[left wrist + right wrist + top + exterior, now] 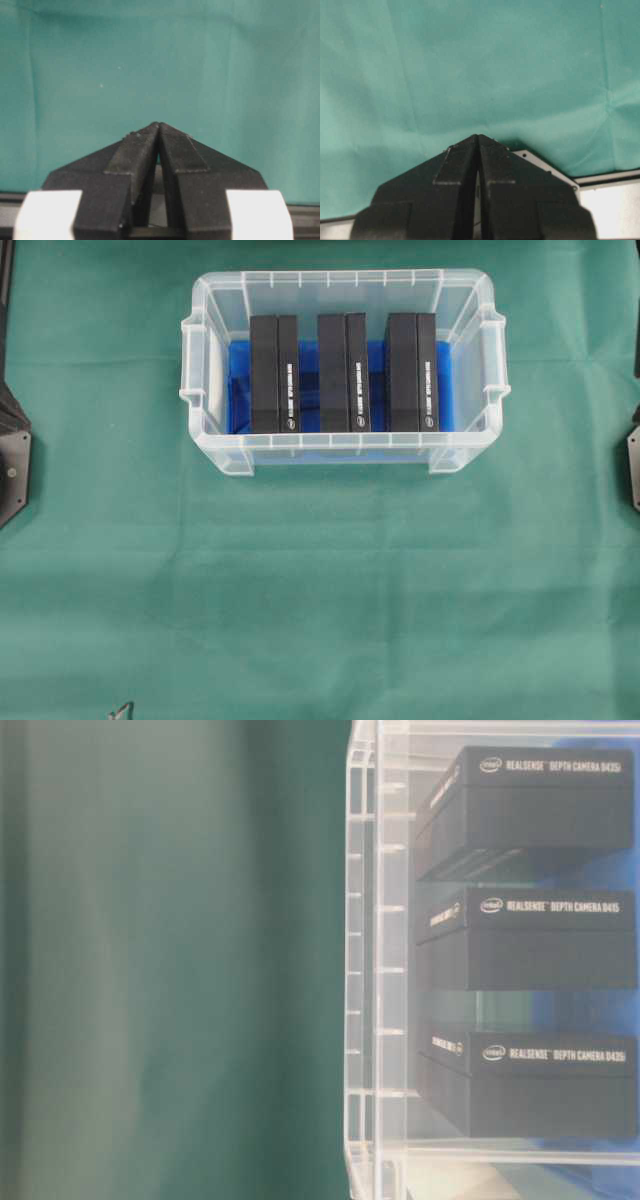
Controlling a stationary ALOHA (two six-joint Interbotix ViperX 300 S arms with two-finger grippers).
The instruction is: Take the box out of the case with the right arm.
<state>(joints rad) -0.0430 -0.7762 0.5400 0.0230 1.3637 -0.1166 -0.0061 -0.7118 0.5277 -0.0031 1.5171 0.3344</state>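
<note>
A green cloth covers the surface [320,600], bare on every side of the case [345,455], which sits toward the far edge. Three black boxes [274,373] stand inside, gaps between them. Left pincer [159,126] and right pincer [477,137] are both clenched, grasping nothing, over bare cloth.

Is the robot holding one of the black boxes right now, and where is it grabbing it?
No, nothing is held. Both sets of fingers, left and right, are shut on nothing above the green cloth. All three boxes sit in the case.
</note>
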